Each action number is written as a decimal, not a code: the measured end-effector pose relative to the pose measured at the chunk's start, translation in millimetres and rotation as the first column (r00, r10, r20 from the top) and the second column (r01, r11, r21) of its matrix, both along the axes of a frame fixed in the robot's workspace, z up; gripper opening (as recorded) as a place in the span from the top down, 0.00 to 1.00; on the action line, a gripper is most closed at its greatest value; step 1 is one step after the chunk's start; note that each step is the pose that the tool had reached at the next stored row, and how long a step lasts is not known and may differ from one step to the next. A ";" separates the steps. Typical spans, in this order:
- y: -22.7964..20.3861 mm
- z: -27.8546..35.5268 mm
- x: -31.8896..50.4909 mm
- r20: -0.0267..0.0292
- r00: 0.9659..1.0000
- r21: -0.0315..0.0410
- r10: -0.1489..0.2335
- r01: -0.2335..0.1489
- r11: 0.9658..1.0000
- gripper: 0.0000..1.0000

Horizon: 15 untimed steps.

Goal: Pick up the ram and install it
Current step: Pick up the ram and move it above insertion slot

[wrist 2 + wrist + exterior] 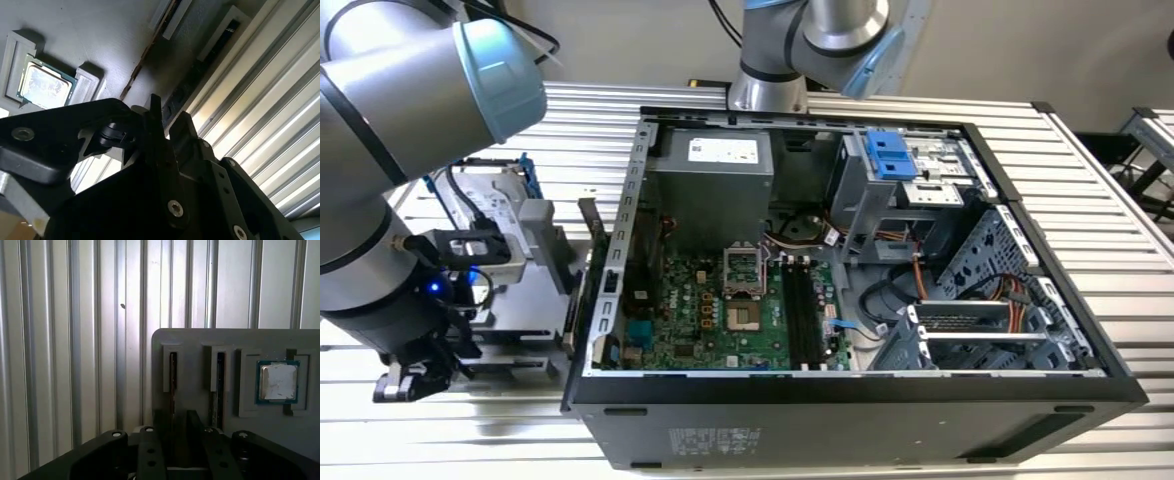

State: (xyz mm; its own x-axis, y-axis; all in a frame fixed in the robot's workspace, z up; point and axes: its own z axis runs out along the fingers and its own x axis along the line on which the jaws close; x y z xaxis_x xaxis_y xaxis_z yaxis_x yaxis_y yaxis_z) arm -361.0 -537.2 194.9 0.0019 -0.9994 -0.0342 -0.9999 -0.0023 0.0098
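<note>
Two ram sticks stand on edge in slots of a grey holder plate [195, 340]. In the first wrist view one ram stick [172, 372] runs down toward my gripper [179, 415], and the other [219, 385] stands beside it. My gripper is open above the plate, and its fingers [161, 432] hold nothing. The second wrist view shows the nearer ram stick [150, 45] as a thin line leading toward the gripper [169, 120]. In the exterior view the gripper [403, 385] hangs low at the left, outside the open computer case [854, 395].
A small square silver processor chip [278, 382] lies in a recess of the holder plate beside the sticks. Inside the case, the green motherboard [694, 320] has long black memory slots [807, 310]. The case walls and a blue drive bracket [889, 152] stand near. A ribbed metal table [1121, 210] lies underneath.
</note>
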 end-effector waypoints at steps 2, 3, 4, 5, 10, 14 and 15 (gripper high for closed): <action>0.0 0.0 0.0 0.000 1.000 0.000 0.000 0.000 1.000 0.00; 0.0 0.0 0.0 0.000 1.000 0.000 0.000 0.000 1.000 0.00; 0.0 0.0 0.0 0.000 1.000 0.000 0.002 -0.002 1.000 0.00; 0.0 0.0 0.0 0.000 1.000 0.000 0.004 -0.004 1.000 0.00; 0.0 0.0 0.0 0.000 1.000 0.000 0.007 -0.007 1.000 0.00; 0.0 0.0 0.0 -0.001 1.000 0.000 0.009 -0.009 1.000 1.00; 0.0 0.0 0.0 -0.001 1.000 0.000 0.010 -0.010 1.000 1.00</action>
State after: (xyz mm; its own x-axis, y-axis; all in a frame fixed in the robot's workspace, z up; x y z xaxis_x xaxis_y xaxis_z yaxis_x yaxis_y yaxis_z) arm -361.0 -537.2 194.9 0.0116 -0.9994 -0.0341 -0.9999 -0.0119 0.0105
